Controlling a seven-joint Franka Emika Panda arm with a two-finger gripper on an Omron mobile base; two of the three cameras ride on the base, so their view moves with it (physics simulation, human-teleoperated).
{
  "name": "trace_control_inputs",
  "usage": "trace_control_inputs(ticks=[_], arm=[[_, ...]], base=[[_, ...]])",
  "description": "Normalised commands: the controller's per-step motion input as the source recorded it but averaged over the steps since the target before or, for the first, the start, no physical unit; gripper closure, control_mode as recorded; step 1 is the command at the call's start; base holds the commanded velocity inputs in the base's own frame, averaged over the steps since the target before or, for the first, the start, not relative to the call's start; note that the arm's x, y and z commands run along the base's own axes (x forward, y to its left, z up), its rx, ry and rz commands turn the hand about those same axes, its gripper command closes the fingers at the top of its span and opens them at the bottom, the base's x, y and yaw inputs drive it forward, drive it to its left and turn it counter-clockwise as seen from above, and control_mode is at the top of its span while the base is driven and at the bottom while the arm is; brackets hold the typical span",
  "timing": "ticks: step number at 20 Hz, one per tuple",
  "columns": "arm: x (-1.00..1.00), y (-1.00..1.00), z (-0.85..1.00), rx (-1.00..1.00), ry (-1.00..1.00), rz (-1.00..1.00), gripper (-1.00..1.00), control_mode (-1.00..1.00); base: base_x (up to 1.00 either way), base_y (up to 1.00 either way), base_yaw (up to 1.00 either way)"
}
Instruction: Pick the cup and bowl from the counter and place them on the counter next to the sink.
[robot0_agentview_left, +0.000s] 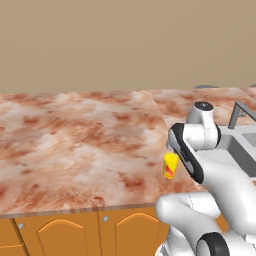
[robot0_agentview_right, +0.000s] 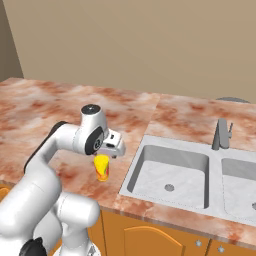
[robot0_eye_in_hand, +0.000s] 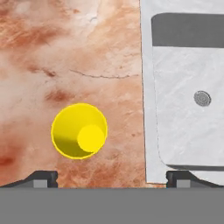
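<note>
One cup (robot0_agentview_right: 102, 167), yellow w/ red-orange mark, stands upright on the counter (robot0_agentview_left: 75, 140) just beside the sink (robot0_agentview_right: 170, 172), near the front edge. One gripper (robot0_eye_in_hand: 111, 177) hangs above it, fingers spread wide, nothing held; cup sits apart from both tips in hand view. Two basins, one faucet (robot0_agentview_right: 221, 134). Counter is pink-white marble look over orange cabinets (robot0_agentview_left: 70, 232); plain beige wall (robot0_agentview_left: 125, 45) behind.

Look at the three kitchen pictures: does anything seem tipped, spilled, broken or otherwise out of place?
Nothing stands out. The cup stands upright on the counter just left of the sink, empty as seen from above in the hand view, with no spill around it. The open hand is above the cup, not gripping it.
</note>
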Motion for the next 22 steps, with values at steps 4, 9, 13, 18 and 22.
trace_control_inputs(ticks=[4,9,13,18,22], arm=[[-0.78,-0.15,0.27,0.01,0.06,0.00,-1.00,-1.00],[-0.63,0.11,0.03,0.02,0.11,0.00,-1.00,-1.00],[-0.35,0.19,0.13,0.00,0.02,0.00,-1.00,-1.00],[-0.03,0.04,0.00,0.00,0.00,0.00,-1.00,-1.00],[0.00,0.00,0.00,0.00,0.00,0.00,-1.00,-1.00]], base=[[0.00,0.00,0.00],[0.00,0.00,0.00],[0.00,0.00,0.00],[0.00,0.00,0.00],[0.00,0.00,0.00]])
